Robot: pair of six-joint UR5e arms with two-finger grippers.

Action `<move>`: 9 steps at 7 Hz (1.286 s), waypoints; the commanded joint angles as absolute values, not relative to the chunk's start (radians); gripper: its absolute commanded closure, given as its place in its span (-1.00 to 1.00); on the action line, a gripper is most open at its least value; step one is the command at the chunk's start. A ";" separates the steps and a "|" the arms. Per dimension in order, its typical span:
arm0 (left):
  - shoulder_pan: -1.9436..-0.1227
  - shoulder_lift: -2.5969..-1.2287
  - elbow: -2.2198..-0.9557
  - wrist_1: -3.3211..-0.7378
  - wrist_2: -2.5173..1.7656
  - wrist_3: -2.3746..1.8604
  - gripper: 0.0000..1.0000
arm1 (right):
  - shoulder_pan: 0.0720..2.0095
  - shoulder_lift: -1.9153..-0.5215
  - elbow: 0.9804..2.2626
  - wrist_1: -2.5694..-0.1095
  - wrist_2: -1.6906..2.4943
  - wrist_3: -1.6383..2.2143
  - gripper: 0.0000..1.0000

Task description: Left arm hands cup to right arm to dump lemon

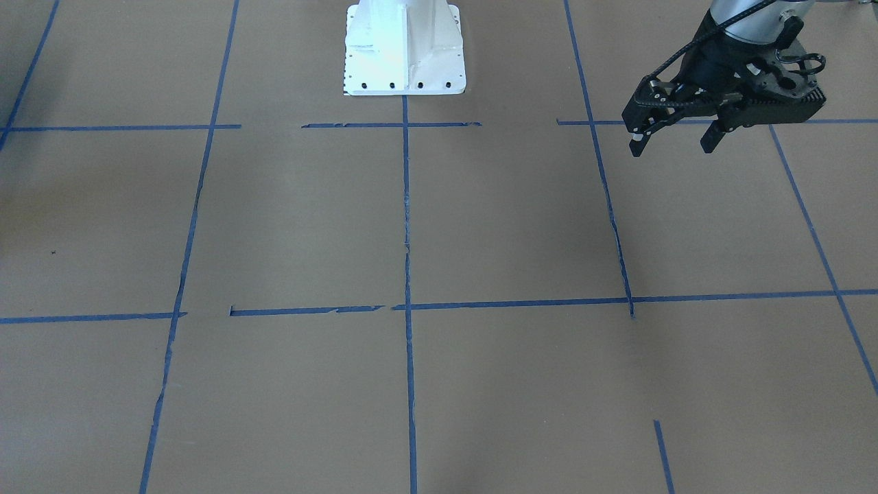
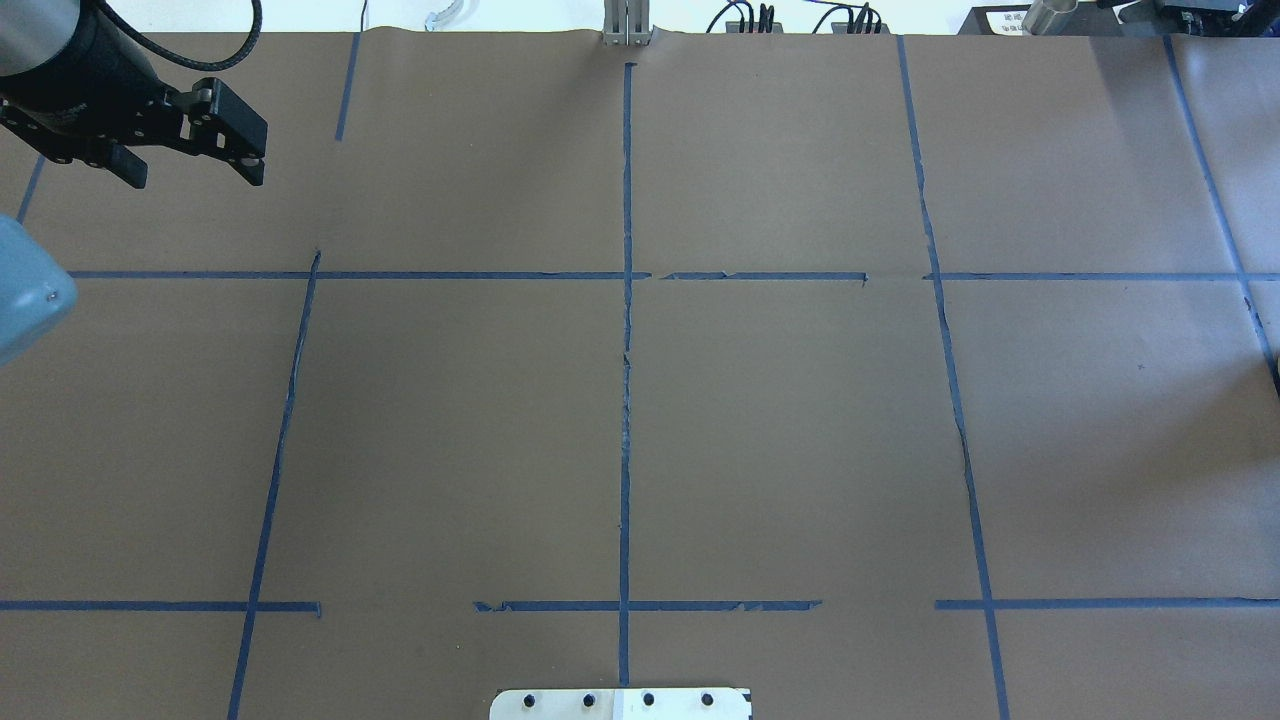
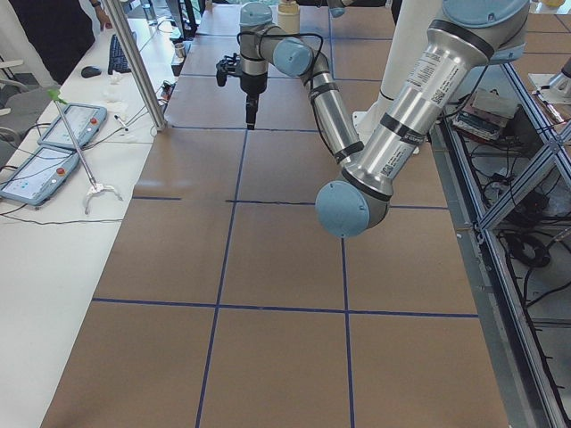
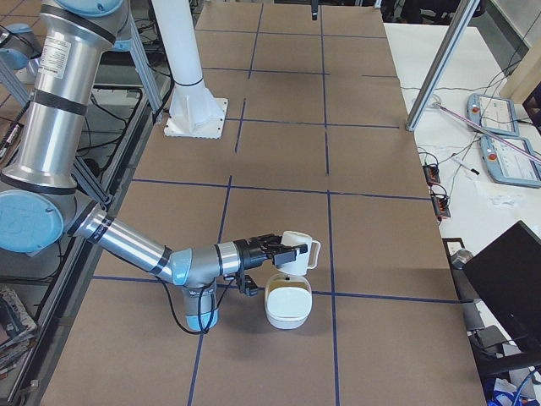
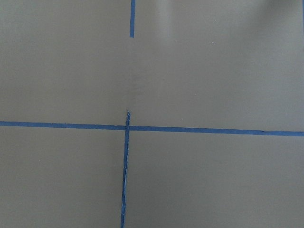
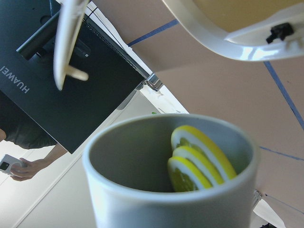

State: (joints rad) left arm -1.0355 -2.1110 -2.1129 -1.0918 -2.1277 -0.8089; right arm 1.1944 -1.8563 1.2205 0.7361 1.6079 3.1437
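Observation:
My left gripper (image 1: 672, 143) is bulky and black. It hangs open and empty above the bare table at the robot's left, and it also shows in the overhead view (image 2: 190, 172) and far off in the exterior left view (image 3: 250, 114). The white cup (image 4: 297, 252) sits at the tip of my right gripper (image 4: 272, 251), held off the table just above a white bowl (image 4: 288, 306). The right wrist view looks into the cup (image 6: 142, 209), which holds yellow lemon slices (image 6: 199, 159). The right gripper's fingers hold the cup.
The bowl's rim (image 6: 213, 40) is close above the cup in the right wrist view. The white robot pedestal (image 1: 405, 48) stands at the table's edge. A black HUAWEI monitor (image 6: 61, 104) and an operator's hand (image 6: 28, 166) are beyond the table edge.

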 commanded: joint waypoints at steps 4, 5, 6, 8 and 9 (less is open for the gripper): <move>-1.034 -2.144 -2.135 -1.042 -2.070 -0.808 -1.00 | 1.232 -1.838 1.218 0.745 1.612 3.335 0.98; -1.034 -2.146 -2.135 -1.042 -2.066 -0.808 -1.00 | 1.245 -1.838 1.218 0.746 1.612 3.393 0.97; -1.034 -2.146 -2.134 -1.042 -2.060 -0.808 -1.00 | 1.247 -1.836 1.210 0.746 1.614 3.443 0.97; -1.034 -2.148 -2.137 -1.039 -2.059 -0.808 -1.00 | 1.258 -1.832 1.206 0.749 1.614 3.450 0.97; -1.034 -2.148 -2.135 -1.037 -2.059 -0.808 -1.00 | 1.256 -1.827 1.215 0.749 1.615 3.445 0.98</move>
